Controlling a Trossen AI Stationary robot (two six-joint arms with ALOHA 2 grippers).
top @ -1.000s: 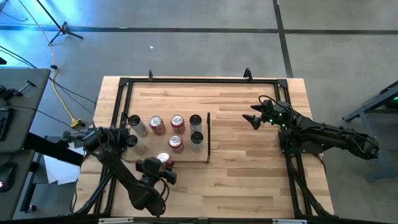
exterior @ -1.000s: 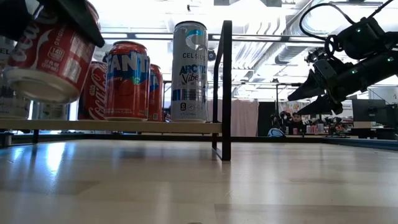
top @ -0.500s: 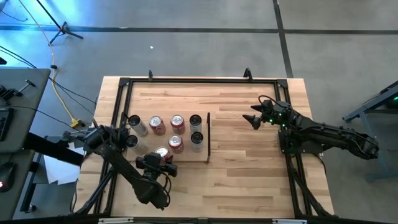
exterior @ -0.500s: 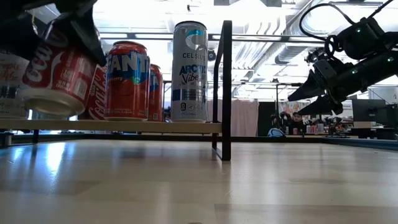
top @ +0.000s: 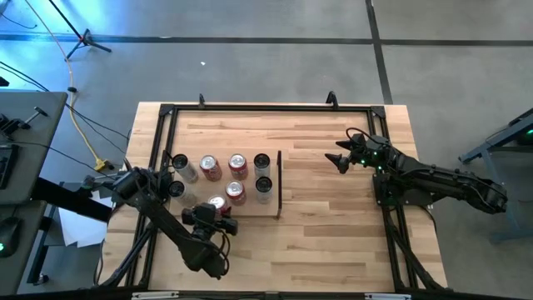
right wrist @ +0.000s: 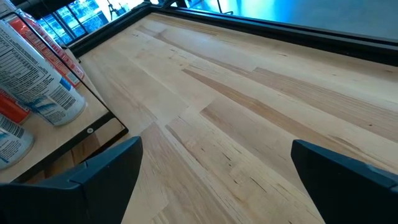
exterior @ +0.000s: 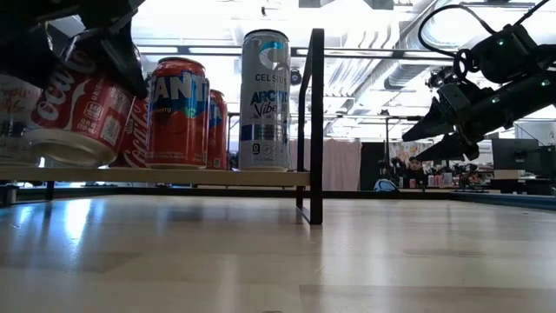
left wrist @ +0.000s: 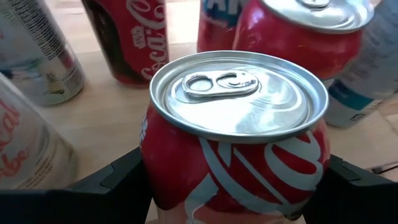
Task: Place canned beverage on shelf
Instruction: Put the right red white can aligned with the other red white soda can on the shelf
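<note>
Here, left gripper clamps tilted red cola can just above shelf front edge, angled for open spot beside other cans. Right gripper, fingers apart, waits well clear.

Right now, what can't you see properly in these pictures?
- Whether the Coca-Cola can touches the shelf: in the low view it hangs tilted, partly hidden by the gripper.
- The left gripper fingertips: hidden behind the can in the left wrist view.
- Labels of the cans in the high view: too small.
</note>
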